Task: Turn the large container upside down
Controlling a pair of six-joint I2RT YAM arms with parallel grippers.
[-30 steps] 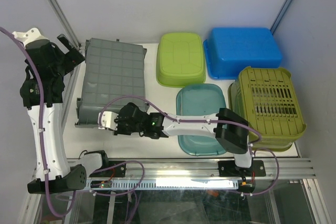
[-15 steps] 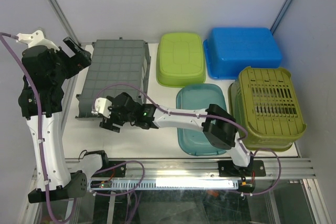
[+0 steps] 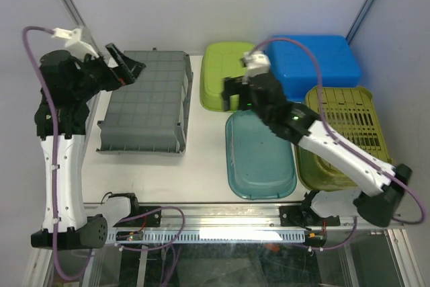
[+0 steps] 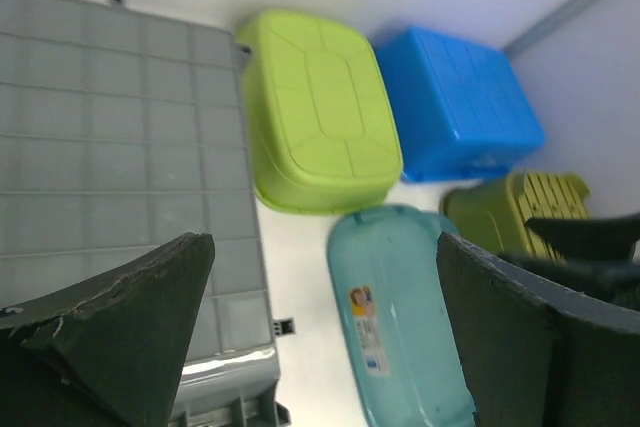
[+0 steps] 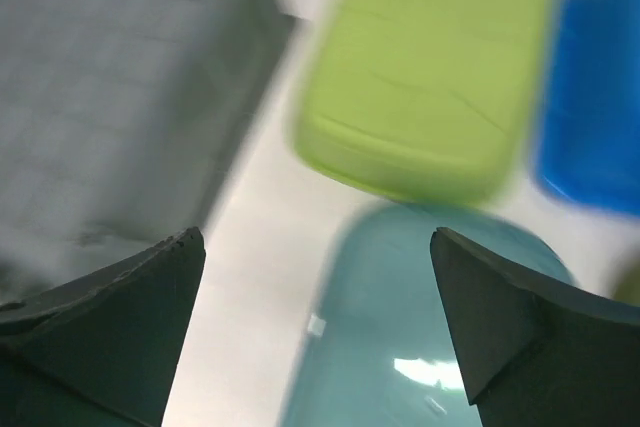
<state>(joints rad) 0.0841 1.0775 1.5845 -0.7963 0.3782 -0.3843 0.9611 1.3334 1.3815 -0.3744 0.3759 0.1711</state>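
The large container [image 3: 144,102] is a grey crate at the left of the table, lying flat with its gridded face up; it also shows in the left wrist view [image 4: 110,137] and, blurred, in the right wrist view [image 5: 100,97]. My left gripper [image 3: 124,62] hovers open over the crate's far left corner, nothing between its fingers [image 4: 322,247]. My right gripper [image 3: 230,95] is open and empty [image 5: 317,237], raised over the gap between the lime tub and the teal tub, well right of the crate.
A lime green tub [image 3: 232,75] and a blue tub [image 3: 310,65] stand upside down at the back. A teal tub [image 3: 259,152] lies in the middle front. An olive slatted basket [image 3: 342,136] sits at the right edge.
My right gripper opened at the crate's near edge, then swung right and back over the tubs. The crate dropped from tilted to flat. My left gripper shifted right over its corner.
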